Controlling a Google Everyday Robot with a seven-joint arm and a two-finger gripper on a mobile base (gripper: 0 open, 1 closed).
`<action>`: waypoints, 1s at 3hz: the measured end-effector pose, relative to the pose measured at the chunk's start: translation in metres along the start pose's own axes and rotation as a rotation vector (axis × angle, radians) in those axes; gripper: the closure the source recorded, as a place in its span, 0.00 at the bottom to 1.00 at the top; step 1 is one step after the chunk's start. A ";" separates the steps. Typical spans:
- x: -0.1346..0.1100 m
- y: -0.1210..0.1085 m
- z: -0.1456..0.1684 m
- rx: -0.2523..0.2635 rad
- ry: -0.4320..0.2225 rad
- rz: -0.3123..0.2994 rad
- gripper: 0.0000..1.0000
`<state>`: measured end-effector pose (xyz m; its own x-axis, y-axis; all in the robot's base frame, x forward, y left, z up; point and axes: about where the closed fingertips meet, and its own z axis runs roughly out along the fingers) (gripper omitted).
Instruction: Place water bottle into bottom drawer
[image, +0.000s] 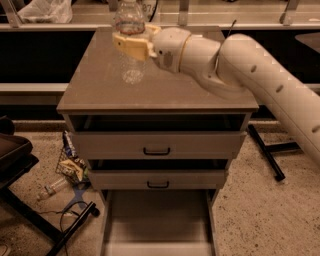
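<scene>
The water bottle (132, 67) is clear and ribbed and stands upright in my gripper (129, 46), which is shut around its middle. It hangs just over the back left part of the cabinet top (100, 90). My white arm reaches in from the right across the cabinet top. The bottom drawer (157, 220) is pulled out wide below, showing a plain flat floor with nothing in it. The two upper drawers with black handles (156, 150) sit slightly open above it.
A plastic bag (42, 10) lies on the shelf behind the cabinet. Litter (70, 167) and a small bottle (50, 189) lie on the floor at the left beside black stand legs (55, 232). Another black leg (265, 152) runs along the floor at the right.
</scene>
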<state>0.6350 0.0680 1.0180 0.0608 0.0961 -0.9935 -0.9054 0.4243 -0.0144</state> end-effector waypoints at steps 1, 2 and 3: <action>0.015 0.040 -0.026 0.037 -0.031 0.049 1.00; 0.073 0.061 -0.076 0.113 0.019 0.101 1.00; 0.170 0.079 -0.147 0.165 0.128 0.150 1.00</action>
<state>0.5117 -0.0144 0.8315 -0.1324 0.0585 -0.9895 -0.8191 0.5557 0.1424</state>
